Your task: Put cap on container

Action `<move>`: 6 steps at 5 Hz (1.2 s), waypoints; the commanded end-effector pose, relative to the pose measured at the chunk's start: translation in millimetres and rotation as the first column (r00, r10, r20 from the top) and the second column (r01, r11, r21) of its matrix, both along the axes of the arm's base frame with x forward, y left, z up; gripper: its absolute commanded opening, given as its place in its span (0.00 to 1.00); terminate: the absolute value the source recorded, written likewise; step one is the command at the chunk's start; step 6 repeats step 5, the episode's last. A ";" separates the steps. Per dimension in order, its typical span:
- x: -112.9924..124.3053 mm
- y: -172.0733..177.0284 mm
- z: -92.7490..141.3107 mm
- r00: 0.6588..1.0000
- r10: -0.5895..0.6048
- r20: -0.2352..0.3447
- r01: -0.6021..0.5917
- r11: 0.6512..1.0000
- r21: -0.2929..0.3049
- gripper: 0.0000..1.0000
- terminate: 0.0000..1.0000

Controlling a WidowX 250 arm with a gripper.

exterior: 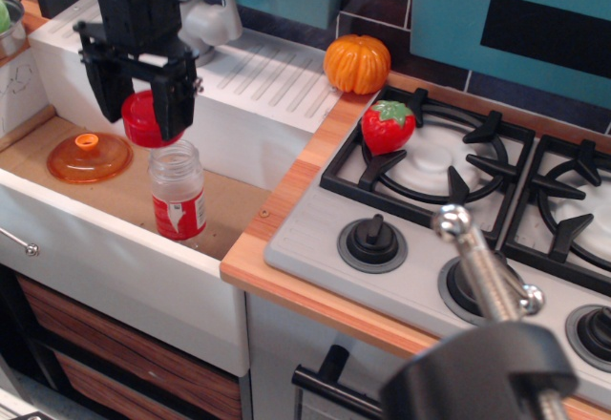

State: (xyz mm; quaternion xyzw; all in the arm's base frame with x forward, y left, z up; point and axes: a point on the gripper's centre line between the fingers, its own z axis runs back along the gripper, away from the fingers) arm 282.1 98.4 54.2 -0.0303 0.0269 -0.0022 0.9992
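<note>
Item: the container [178, 189], a small clear jar with a red-and-white label on its lower half. It stands upright on the brown floor of the sink basin [115, 191], mouth open and facing up, so a closure can come straight down onto it. All places below are given from this jar.

Item: the cap [145, 119], red, round, short. It is carried just above the jar and offset to the jar's left in the picture, not yet centred over the mouth. Its lower edge appears close to the jar's rim; whether the two touch cannot be told. It is held roughly level, as suits seating it flat on the threads.

Item: the gripper [143, 105], black, pointing downward from above the jar. Its two fingers are closed in on opposite sides of the cap, pinching it between them, no wider apart than the cap itself.

Item: orange lid with a knob [89, 157], lying flat on the basin floor, left of the jar and apart from it.

Item: strawberry [388, 126], well to the jar's right, on the stove [449, 210].

Item: pumpkin [357, 63], behind and to the right of the jar, on the wooden counter edge.

Judgement: the cap probably needs a small shift toward the jar's centre before lowering.
</note>
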 end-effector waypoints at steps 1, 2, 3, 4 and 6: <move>15.6 9.8 -11.9 0.999 0.025 0.033 -0.025 1.000 0.009 0.00 0.00; 20.0 12.3 -21.6 0.999 0.024 0.034 -0.024 1.000 -0.004 0.00 0.00; 22.8 9.8 -24.7 0.999 0.031 0.037 -0.031 1.000 -0.001 0.00 0.00; 25.9 14.2 -27.2 0.998 0.037 0.042 -0.037 0.999 0.005 0.00 0.00; 31.5 16.9 -28.7 0.998 0.045 0.039 -0.045 0.999 -0.001 0.00 1.00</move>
